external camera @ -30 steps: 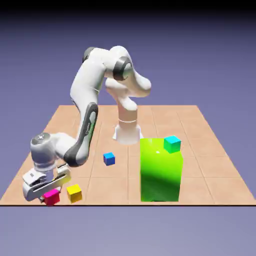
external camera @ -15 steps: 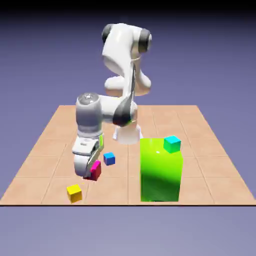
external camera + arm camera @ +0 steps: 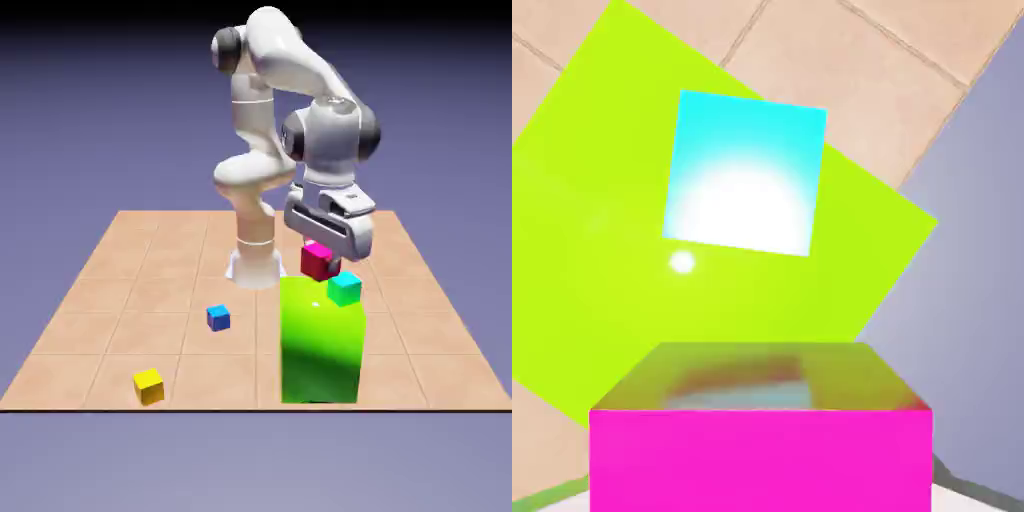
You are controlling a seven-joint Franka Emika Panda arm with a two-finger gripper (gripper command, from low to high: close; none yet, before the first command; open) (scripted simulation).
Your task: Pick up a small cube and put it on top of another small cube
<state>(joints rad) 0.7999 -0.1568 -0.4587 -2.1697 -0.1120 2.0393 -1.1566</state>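
"While the yellow cube [image 3: 149, 387] and the blue cube [image 3: 218, 318] occupy the same spots on the bench [image 3: 130, 300] as in the earlier exterior frames, what has changed?"

"Position of the arm [image 3: 330, 135]. A second ago it was low at the exterior view's left, beside the yellow cube; it now stands above the rear of the big green block [image 3: 320, 345], at the exterior view's right. The magenta cube [image 3: 318, 262] has travelled with it and is off the bench."

"And the cyan cube [image 3: 344, 288]?"

"Unchanged, on top of the green block, toward the exterior view's right edge of it."

"Condition of the jaws?"

"Closed on the magenta cube, parted only by its width. The hand view shows the cube between the tips, at the bottom of the frame, largely hiding them. The cyan cube lies ahead of it in that view, apart from it."

"Materials and shapes?"

"Arm: smooth white shells, rounded, with dark grey joint caps. Bench: tan tiles with thin seams. Green block: tall, box-shaped, glossy, with a small bright highlight on top. Cyan cube: sharp-edged, its top washed out to white over part of the face. Magenta cube: one flat, evenly coloured face, and an adjoining face showing blurred, mirror-like patches of olive, red and grey."
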